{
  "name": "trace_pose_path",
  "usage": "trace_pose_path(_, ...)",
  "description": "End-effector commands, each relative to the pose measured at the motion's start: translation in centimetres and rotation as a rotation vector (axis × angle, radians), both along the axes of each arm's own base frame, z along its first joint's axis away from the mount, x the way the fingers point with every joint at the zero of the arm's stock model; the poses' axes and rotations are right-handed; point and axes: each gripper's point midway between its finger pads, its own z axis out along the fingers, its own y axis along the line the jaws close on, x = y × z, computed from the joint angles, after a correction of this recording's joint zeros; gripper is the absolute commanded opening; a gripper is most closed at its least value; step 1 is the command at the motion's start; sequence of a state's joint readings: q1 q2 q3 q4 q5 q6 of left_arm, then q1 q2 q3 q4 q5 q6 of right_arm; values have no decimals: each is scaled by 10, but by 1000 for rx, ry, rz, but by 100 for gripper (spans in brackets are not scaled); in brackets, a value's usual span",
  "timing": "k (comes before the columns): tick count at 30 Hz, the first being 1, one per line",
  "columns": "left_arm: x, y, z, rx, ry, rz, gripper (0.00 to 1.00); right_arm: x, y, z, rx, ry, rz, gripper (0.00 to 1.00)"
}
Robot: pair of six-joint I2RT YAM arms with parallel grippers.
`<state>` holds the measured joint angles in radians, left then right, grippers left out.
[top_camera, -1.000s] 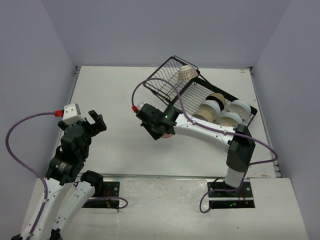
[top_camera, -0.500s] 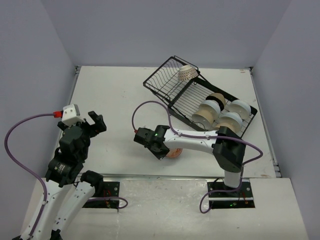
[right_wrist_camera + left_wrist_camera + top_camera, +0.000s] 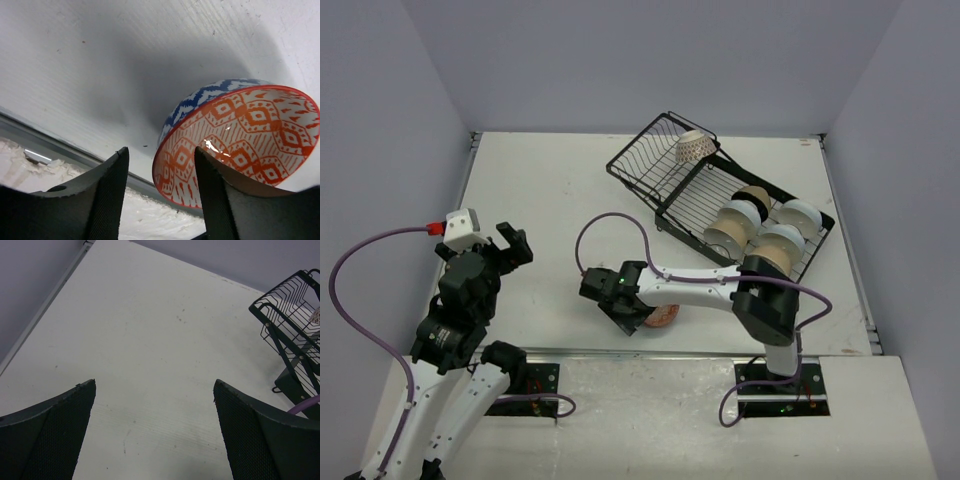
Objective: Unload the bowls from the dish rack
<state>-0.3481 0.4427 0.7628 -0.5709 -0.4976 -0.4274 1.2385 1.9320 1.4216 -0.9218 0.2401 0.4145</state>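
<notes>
Right gripper point(image 3: 160, 152) spread beside a bowl point(image 3: 240, 135) near the table's point(image 3: 150, 330) front edge. Left gripper point(image 3: 154, 384) wide open, holding nothing.

Right wrist view only: the bowl sits tilted on the table, orange diamond pattern inside, blue-white zigzag outside. One finger point(image 3: 212, 200) crosses its rim, the other finger point(image 3: 107, 190) stands clear of it. In the top view the arm hides most of that bowl, but that view shows the rack point(image 3: 690, 200) well apart at far right. A speckled bowl point(image 3: 692, 148) sits in its raised basket end, and other bowls point(image 3: 735, 215) stand on edge in the tray. Left wrist view catches just the basket end.
</notes>
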Motion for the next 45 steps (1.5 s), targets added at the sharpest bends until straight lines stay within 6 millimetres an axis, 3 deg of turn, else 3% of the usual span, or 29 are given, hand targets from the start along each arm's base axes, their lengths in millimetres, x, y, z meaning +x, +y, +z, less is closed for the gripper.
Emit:
trace_pose_path(1,0,2,9,-4,-19,11,100,6,15,49,136,-68,6,57)
trace_pose_path(3,0,2,8,-4,-19,11,100,9,16,64,165,-91,16,63)
trace_pose_path(8,1,1,7,0,-17,3,100,26,10,133,307,-220,14,70)
trace_pose_path(11,5,-2,2,6,0,-7,100,57,4,167,443,-259,-34,70)
trace_pose_path(12,5,-2,1,8,6,-7,100,87,-2,179,515,-282,-104,71)
trace_pose_path(14,9,-4,-4,15,26,-12,100,108,-8,199,642,-279,-132,74)
trace_pose_path(15,10,-5,-6,17,33,-15,100,144,-18,217,730,-338,-208,76)
trace_pose_path(17,13,-7,-11,23,55,-21,100,168,-27,235,850,-354,-297,87)
trace_pose_path(18,14,-9,-12,25,63,-32,100,192,-34,252,951,-375,-362,92)
trace_pose_path(19,15,-11,-14,26,68,-40,100,203,-37,259,999,-379,-385,92)
trace_pose_path(20,15,-11,-13,25,66,-43,100,212,-40,266,1043,-375,-409,99)
trace_pose_path(22,15,-12,-14,25,66,-49,100,244,-51,275,1114,-370,-501,99)
trace_pose_path(25,15,-14,-14,24,61,-58,100,283,-71,266,1214,-330,-691,99)
trace_pose_path(26,15,-15,-14,24,61,-64,100,298,-90,260,1264,-310,-768,99)
trace_pose_path(27,16,-16,-12,24,53,-71,100,311,-93,267,1365,-312,-771,99)
trace_pose_path(28,16,-19,-14,25,59,-91,100,308,-92,249,1433,-189,-851,99)
trace_pose_path(29,17,-20,-14,24,60,-94,100,318,-107,244,1474,-186,-908,99)
trace_pose_path(30,17,-21,-15,27,63,-98,100,326,-111,250,1533,-208,-913,99)
trace_pose_path(31,17,-21,-15,27,65,-99,100,330,-116,234,1536,-199,-980,99)
trace_pose_path(36,18,-23,-15,24,61,-112,100,350,-142,211,1513,-298,-1115,99)
trace_pose_path(41,18,-25,-15,26,61,-125,100,365,-163,196,1539,-317,-1194,99)
trace_pose_path(45,16,-26,-12,30,50,-138,100,374,-168,193,1575,-311,-1190,99)
